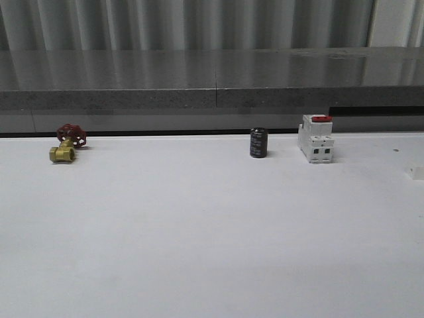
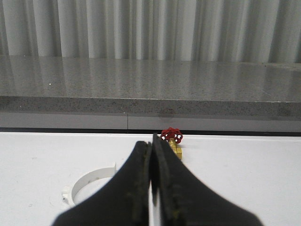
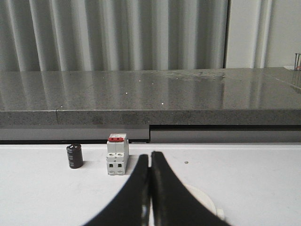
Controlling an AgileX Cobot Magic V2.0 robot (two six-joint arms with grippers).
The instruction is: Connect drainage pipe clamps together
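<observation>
One white half-ring drainage pipe clamp (image 2: 83, 183) lies flat on the white table, partly hidden behind my left gripper's fingers, with a small tab at its end. My left gripper (image 2: 153, 144) is shut with nothing between its black fingers and sits nearer the camera than this clamp. A second white drainage pipe clamp (image 3: 205, 199) peeks out from behind my right gripper (image 3: 150, 157). That gripper is also shut and empty. Most of this clamp is covered by the fingers.
A brass valve with a red handwheel (image 1: 67, 142) stands at the back left. A black cylinder (image 1: 258, 142) and a white breaker with a red switch (image 1: 315, 138) stand at the back right. A small white piece (image 1: 416, 172) shows at the table's right edge. A grey stone ledge (image 1: 212, 79) runs behind the table.
</observation>
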